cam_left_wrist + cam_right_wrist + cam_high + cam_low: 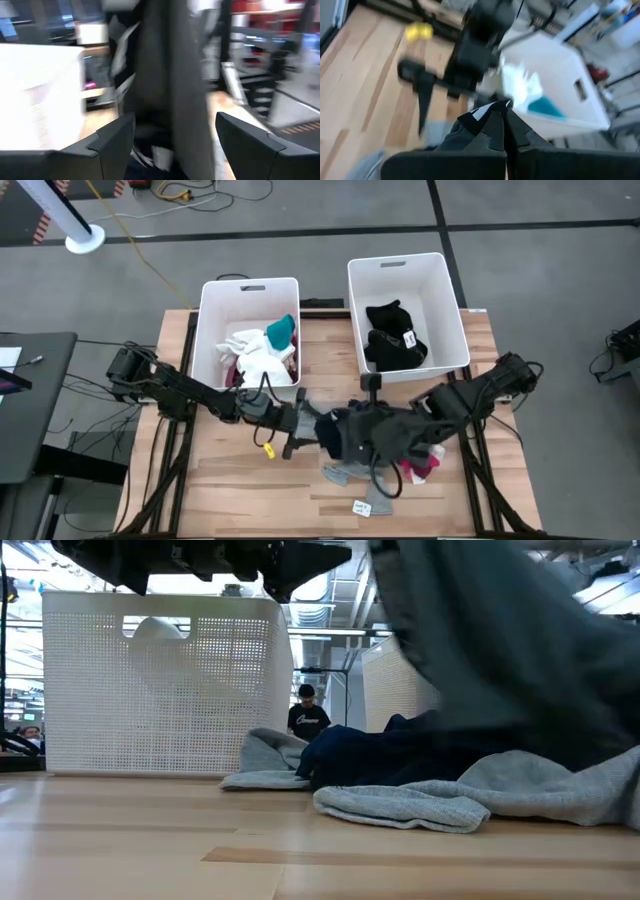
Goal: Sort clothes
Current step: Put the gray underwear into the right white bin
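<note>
A dark grey garment [480, 640] hangs above the table's middle, with my right gripper [504, 112] shut on it. My left gripper [175, 125] stands open and level just to its left, and the hanging cloth [165, 75] shows ahead, between its fingers. Below lie a navy garment [380, 755], grey clothes [450, 800] and a pink and maroon piece [422, 465] in a pile on the wood. The left bin [215, 310] holds white, teal and maroon clothes [262, 350]. The right bin [445, 300] holds black clothes [392, 335]. My right gripper pinches a bunched edge of the dark grey garment [481, 119] between its two shut fingers, at their free ends, where a bit of white shows. The fingers slant down toward the table's left. The garment hangs below them, slack, its lower part over the pile.
A paper tag [362, 507] lies near the table's front edge. A yellow piece [268, 448] sits by my left gripper. Bare wood shows at the near left [220, 490]. A person [308, 710] shows far behind the table between the bins.
</note>
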`<state>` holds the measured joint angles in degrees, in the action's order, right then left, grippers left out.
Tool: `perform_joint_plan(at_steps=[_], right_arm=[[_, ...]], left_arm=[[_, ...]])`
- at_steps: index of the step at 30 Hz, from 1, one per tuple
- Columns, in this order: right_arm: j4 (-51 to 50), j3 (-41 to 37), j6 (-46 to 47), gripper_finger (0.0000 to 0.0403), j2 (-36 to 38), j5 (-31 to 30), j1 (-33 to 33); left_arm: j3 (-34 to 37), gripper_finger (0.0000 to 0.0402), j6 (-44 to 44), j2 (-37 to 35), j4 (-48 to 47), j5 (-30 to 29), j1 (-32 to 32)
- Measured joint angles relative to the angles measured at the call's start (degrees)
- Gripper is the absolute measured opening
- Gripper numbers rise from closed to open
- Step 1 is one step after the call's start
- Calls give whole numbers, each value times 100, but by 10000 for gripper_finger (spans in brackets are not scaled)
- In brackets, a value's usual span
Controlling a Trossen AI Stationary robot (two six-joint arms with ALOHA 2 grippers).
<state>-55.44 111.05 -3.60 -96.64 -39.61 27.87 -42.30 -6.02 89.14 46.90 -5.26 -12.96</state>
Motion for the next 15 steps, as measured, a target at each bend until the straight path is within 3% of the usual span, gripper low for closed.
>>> perform_joint_plan(at_steps=[3, 15], right_arm=[[324, 183, -498, 0, 0, 0, -103], [1402, 388, -1777, 0, 0, 60, -484]], left_arm=[[0, 269, 80, 0, 12, -446, 52], [-7, 269, 114, 0, 347, -99, 111]])
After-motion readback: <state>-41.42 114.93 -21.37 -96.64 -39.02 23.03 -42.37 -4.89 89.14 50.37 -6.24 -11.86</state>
